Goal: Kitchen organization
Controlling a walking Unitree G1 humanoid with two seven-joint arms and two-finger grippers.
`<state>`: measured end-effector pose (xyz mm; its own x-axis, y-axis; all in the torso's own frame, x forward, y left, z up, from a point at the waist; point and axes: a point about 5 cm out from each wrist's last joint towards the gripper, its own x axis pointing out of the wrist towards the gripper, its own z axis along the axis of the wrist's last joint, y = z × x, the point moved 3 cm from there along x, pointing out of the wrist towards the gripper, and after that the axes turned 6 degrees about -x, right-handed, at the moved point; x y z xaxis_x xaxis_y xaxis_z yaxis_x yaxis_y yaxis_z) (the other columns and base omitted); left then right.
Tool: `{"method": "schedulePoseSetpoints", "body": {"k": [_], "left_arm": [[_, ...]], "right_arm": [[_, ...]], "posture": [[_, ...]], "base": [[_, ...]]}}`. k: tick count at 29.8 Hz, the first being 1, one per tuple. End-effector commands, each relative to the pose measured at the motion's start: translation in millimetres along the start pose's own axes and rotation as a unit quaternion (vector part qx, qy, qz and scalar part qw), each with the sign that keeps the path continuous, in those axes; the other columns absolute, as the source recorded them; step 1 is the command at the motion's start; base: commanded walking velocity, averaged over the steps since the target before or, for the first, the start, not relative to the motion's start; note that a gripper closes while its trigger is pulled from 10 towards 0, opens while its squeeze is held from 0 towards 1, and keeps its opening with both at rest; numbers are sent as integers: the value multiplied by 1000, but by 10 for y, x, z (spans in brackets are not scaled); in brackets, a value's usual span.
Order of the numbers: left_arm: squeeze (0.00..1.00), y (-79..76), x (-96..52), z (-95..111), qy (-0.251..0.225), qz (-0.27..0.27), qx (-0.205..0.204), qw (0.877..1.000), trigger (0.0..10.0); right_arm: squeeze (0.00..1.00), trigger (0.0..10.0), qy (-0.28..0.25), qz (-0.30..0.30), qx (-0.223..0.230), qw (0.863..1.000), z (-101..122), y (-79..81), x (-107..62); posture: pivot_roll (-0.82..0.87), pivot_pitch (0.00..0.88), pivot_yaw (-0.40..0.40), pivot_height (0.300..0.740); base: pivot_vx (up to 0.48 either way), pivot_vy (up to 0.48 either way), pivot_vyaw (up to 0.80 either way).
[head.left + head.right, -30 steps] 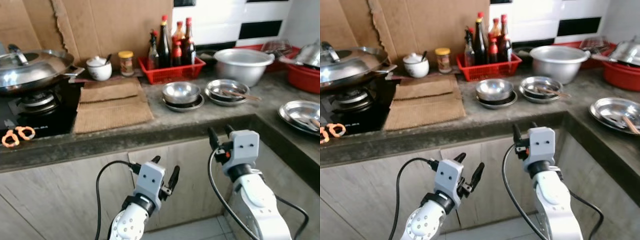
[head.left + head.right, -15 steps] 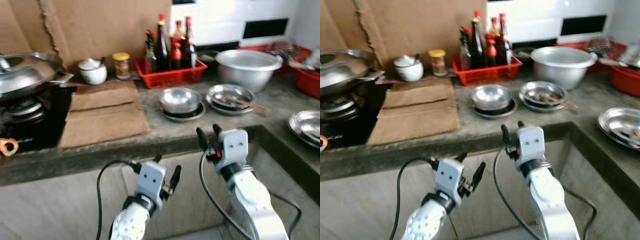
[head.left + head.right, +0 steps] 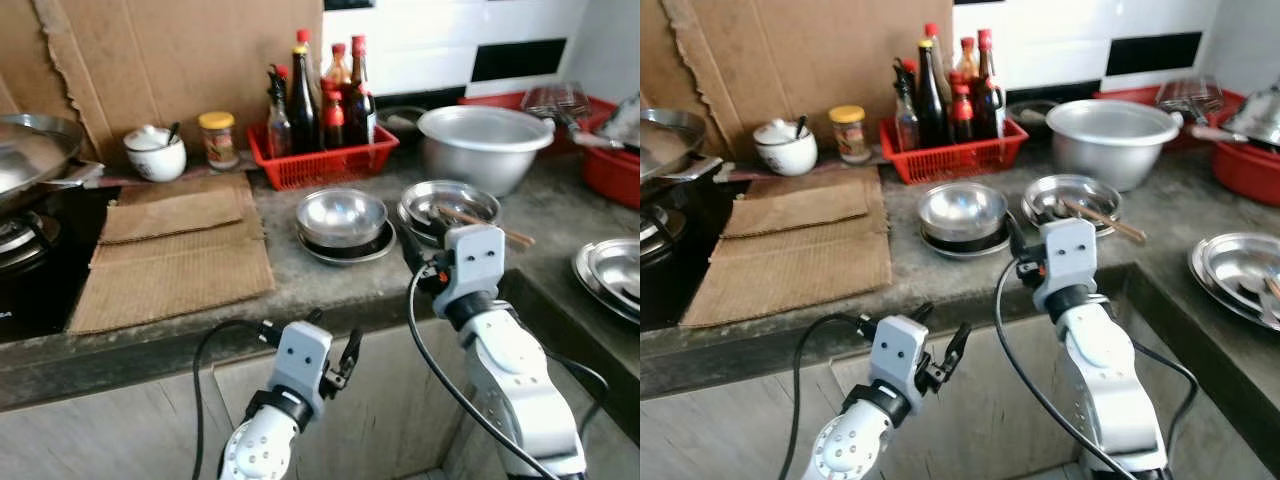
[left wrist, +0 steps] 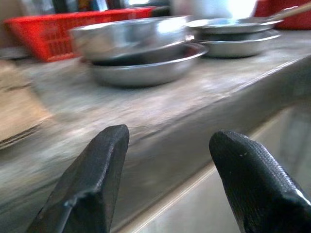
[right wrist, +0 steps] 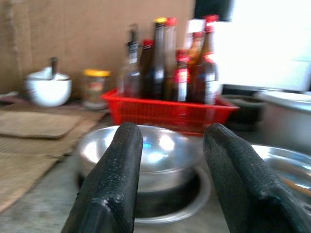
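- Left eye view, nearest the camera: the left gripper [image 3: 335, 352] hangs low in front of the cabinet front [image 3: 120, 430], below the edge of the surface [image 3: 330, 285], its fingers spread apart and holding nothing.
- The right gripper [image 3: 1012, 243] is raised well above the surface, just in front of the steel bowl [image 3: 962, 210]. From its wrist camera the two black fingers [image 5: 112, 179] stand apart with the bowl between them, empty.
- The steel bowl is round, shiny and shallow, mouth up, sitting inside a wider steel plate [image 3: 340, 250]. Being round, it has no long axis.
- Just to its right lies a second stack of steel plates [image 3: 452, 200] with a wooden stick [image 3: 485, 225] resting across it, slanting toward the robot's right.
- To the left, brown corrugated cardboard mats [image 3: 175, 255] lie flat, long side running away from the robot.
- Farther back stand a red basket [image 3: 322, 160] of upright sauce bottles [image 3: 302, 85], a yellow-lidded jar [image 3: 217, 140] and a white pot [image 3: 155, 155] with a spoon handle.
- A large steel basin [image 3: 485, 140] sits behind the plates.
- A pan [image 3: 30, 150] is cut off at the left edge; another steel plate [image 3: 1240, 270] is cut off at the right. The bottle labels are too blurred to read.
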<state>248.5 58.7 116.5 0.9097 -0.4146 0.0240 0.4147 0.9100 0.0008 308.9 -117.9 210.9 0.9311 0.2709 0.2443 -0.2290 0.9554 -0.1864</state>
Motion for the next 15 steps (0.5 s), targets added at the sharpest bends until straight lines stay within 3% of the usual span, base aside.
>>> {"method": "schedulePoseSetpoints", "body": {"k": [1, 3, 6, 7, 8, 13, 14, 15], "left_arm": [[0, -5, 9, 10, -2, 2, -3, 1000, 10000], [0, -4, 9, 6, -1, 3, -3, 1000, 10000], [0, -24, 12, 2, -1, -2, -1, 1000, 10000], [0, -30, 15, 1, -1, -3, 0, 1000, 10000], [0, -36, 19, -3, 0, -5, 0, 1000, 10000], [0, -41, 19, -7, 1, -5, -1, 1000, 10000], [0, -43, 18, -7, 1, -4, -1, 1000, 10000], [0, -45, 18, -7, 1, -4, 0, 1000, 10000]], "right_arm": [[0, 10000, 4, -4, 2, 1000, 15, -41, 18], [0, 10000, 5, -5, 0, 1000, 18, -46, 23], [0, 10000, 13, 3, -6, 1000, 45, -64, 164], [157, 10000, 15, 4, -10, 1000, 49, -72, 201], [1000, 10000, 17, 5, -15, 1000, 55, -83, 245], [1000, 10000, 38, 18, -11, 999, 77, -75, 453], [35, 10000, 53, 16, -15, 998, 80, -84, 573], [35, 10000, 58, 14, -13, 998, 84, -87, 621]], "posture": [[90, 0, -33, 740], [90, 0, -33, 740], [86, 0, -31, 740], [88, 0, -36, 740], [91, 0, -40, 740], [97, 0, -44, 740], [101, 0, -51, 740], [101, 0, -51, 740]], "base": [[0, 0, 0], [0, 0, 0], [0, 0, 0], [0, 0, 0], [0, 0, 0], [0, 0, 0], [0, 0, 0], [0, 0, 0]]}}
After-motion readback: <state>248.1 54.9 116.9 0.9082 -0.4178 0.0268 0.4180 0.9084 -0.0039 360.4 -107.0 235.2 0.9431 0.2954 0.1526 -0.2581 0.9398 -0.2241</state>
